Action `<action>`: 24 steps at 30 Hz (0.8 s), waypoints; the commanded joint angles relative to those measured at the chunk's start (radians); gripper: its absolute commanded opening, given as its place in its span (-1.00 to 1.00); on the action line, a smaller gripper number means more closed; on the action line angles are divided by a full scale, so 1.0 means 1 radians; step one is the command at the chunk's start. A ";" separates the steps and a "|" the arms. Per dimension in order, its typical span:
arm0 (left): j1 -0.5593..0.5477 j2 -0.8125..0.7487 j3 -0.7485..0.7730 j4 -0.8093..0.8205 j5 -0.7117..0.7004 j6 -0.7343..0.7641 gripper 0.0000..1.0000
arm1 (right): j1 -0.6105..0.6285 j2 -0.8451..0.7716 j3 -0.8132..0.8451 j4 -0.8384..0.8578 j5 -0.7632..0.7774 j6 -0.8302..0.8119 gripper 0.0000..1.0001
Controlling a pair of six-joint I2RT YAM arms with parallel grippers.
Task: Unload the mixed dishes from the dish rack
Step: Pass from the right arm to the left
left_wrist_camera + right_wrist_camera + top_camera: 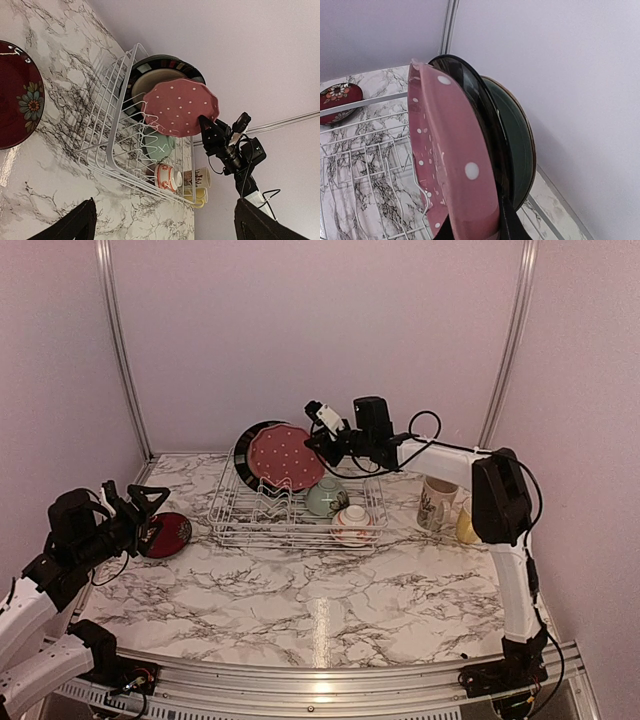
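My right gripper point(479, 229) is clenched on the rim of the pink dotted plate point(447, 150). One finger sits on each face of it, as my right wrist camera shows. From above, that gripper point(320, 447) meets the plate point(285, 457) at its right edge. The plate stands upright at the far end of the dish rack point(240, 515). I cannot tell whether its bottom edge rests between the prongs or hangs just above them.

Right behind it stands the black-rimmed plate point(475, 97). A greenish plate point(517, 132) leans behind that one, closest to the back wall.

Further along the rack, toward its right end, a pale green dish point(326, 497) sits among the prongs. The red-and-white bowl point(354, 525) sits in the near right corner.

Outside the rack, on the marble tabletop point(330, 600) to its right, stands the cream mug point(437, 502). The yellow mug point(466, 527) is just beside it, nearer to my right arm.

My left gripper point(165, 212) is released, its fingers point(75, 225) spread wide with nothing between them. From above it point(148, 505) hangs over the left side of the tabletop, well apart from the rack. The small dark-red plate point(167, 533) lies flat on the tabletop just beside it. Its flower pattern faces up, as my left wrist camera shows.
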 commanded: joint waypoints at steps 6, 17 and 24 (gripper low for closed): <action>-0.012 -0.008 0.024 -0.022 -0.018 0.007 0.98 | 0.034 -0.230 -0.105 0.263 0.016 0.139 -1.00; -0.038 0.035 0.044 0.035 -0.017 -0.005 0.98 | 0.052 -0.361 -0.191 0.235 0.098 0.433 -1.00; -0.097 0.095 0.056 0.199 0.004 -0.026 0.98 | 0.047 -0.457 -0.298 0.175 0.066 0.765 -1.00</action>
